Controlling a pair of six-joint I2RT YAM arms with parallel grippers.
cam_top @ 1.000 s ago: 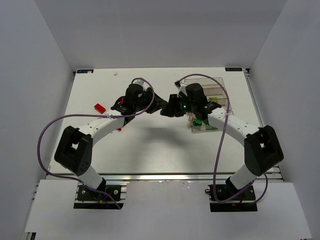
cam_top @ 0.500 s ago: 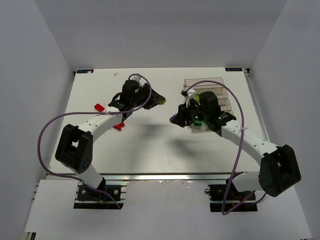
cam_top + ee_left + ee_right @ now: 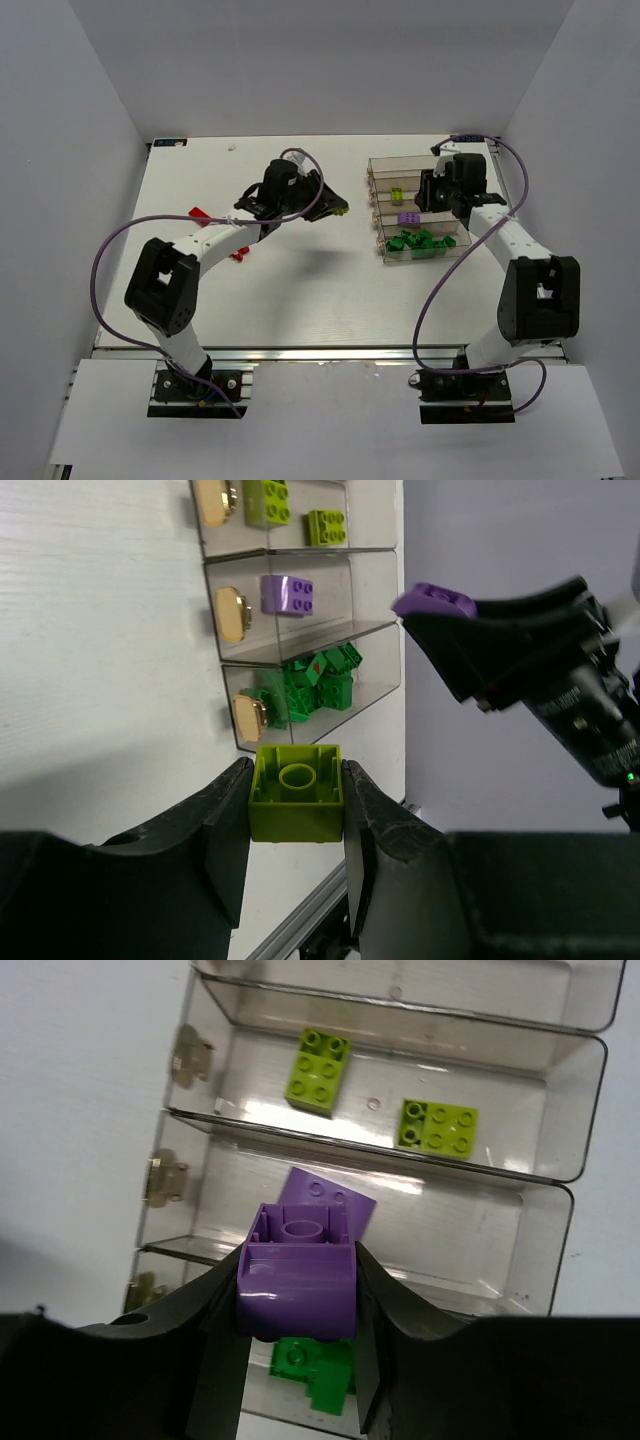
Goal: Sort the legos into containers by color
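My left gripper is shut on a yellow-green lego, held above the table left of the containers; from above, that lego shows at the fingertips. My right gripper is shut on a purple lego, hovering over the bin that holds another purple lego. The neighbouring bin has two yellow-green legos, and the near one holds several green legos. The farthest bin looks empty. Seen from above, the right gripper hangs over the row's middle.
Two red legos lie on the table at the left, one beyond the left forearm and one beside it. The table's right edge rail runs close beside the containers. Grey walls surround the table.
The right arm has swung from the table's middle out to the right, carrying the purple lego over the containers. The left gripper has shifted a little right with its yellow-green lego.
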